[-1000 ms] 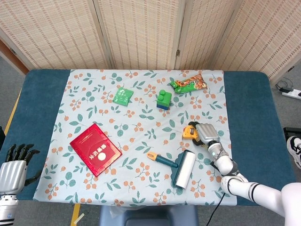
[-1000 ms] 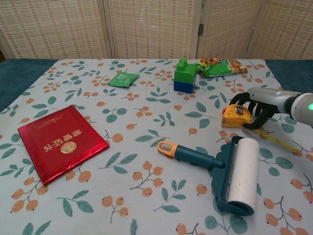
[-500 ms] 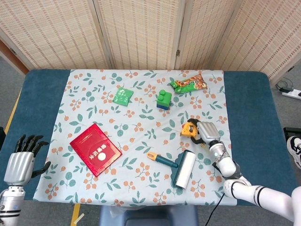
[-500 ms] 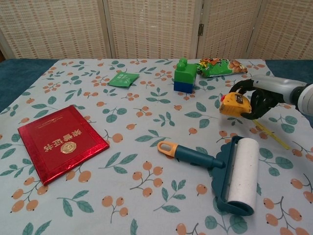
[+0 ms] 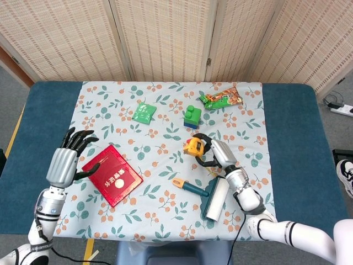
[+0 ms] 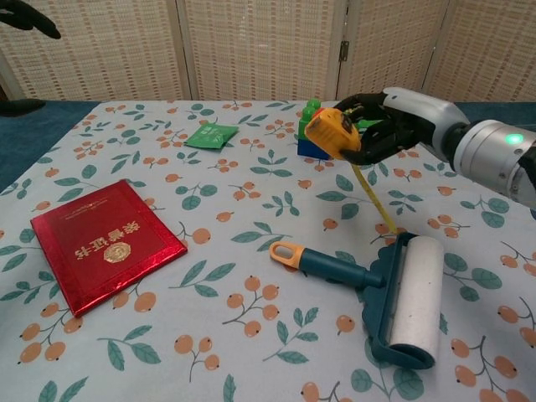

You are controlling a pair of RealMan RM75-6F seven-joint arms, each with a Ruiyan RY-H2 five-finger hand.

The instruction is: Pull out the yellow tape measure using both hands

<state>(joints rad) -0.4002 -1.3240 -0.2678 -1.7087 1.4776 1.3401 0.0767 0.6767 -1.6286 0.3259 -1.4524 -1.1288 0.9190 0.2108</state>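
My right hand (image 5: 216, 155) (image 6: 392, 123) grips the yellow tape measure (image 5: 194, 147) (image 6: 332, 132) and holds it in the air above the middle of the cloth. A short length of yellow blade (image 6: 374, 199) hangs from the case down toward the lint roller. My left hand (image 5: 68, 161) hovers over the cloth's left edge, beside the red booklet, fingers spread and holding nothing. In the chest view only its dark fingertips (image 6: 27, 14) show at the top left corner. The two hands are far apart.
A red booklet (image 5: 112, 175) (image 6: 102, 241) lies at the left. A lint roller (image 5: 212, 196) (image 6: 394, 293) lies below the tape measure. A green and blue block (image 5: 192, 117), a snack packet (image 5: 220, 99) and a green sachet (image 5: 143, 113) sit toward the back.
My right hand has lifted the tape measure off the cloth and carried it left toward the centre, blade trailing. My left hand has risen from the lower left corner and come in over the table.
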